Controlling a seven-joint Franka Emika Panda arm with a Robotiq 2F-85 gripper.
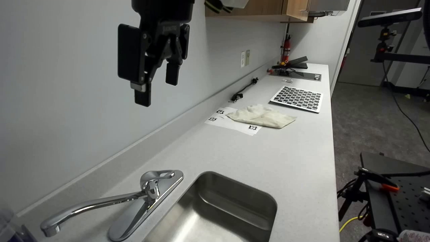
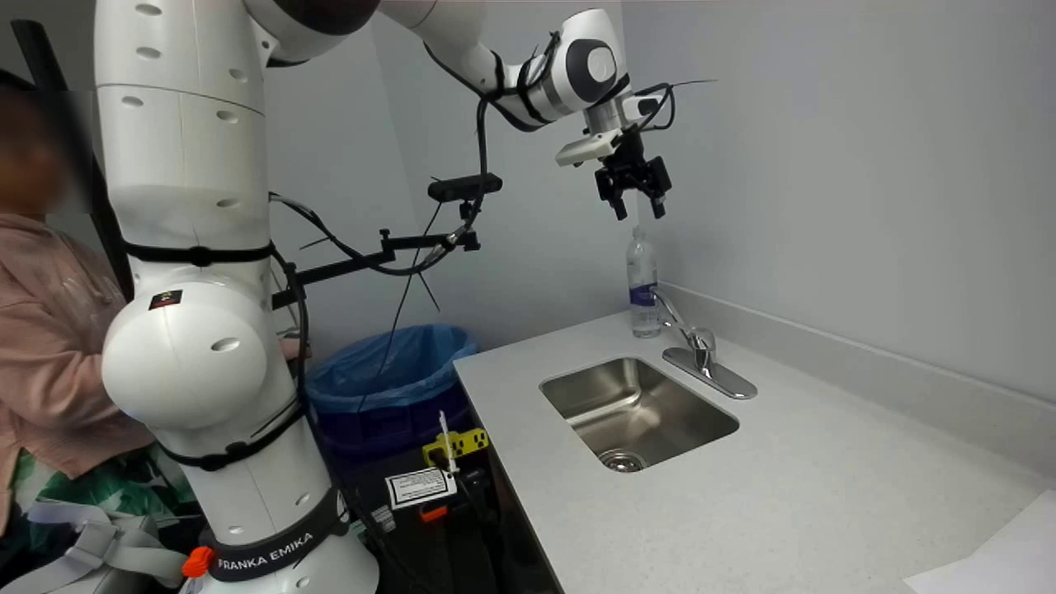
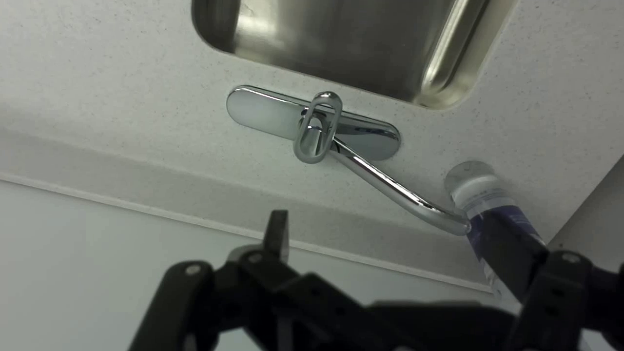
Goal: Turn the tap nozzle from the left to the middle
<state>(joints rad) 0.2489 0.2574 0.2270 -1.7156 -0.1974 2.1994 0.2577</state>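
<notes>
The tap is chrome with a long curved nozzle, which shows in both exterior views and in the wrist view. The nozzle points away from the sink basin, toward the plastic bottle. The tap's loop handle sits on top of its oval base plate. My gripper is open and empty, high above the tap and apart from it. It also shows in an exterior view above the bottle. In the wrist view its spread fingers lie below the nozzle in the picture.
A steel sink is set in the counter beside the tap. A clear bottle with a purple label stands near the nozzle's end. The wall rises behind the tap. A cloth and papers lie farther along the counter.
</notes>
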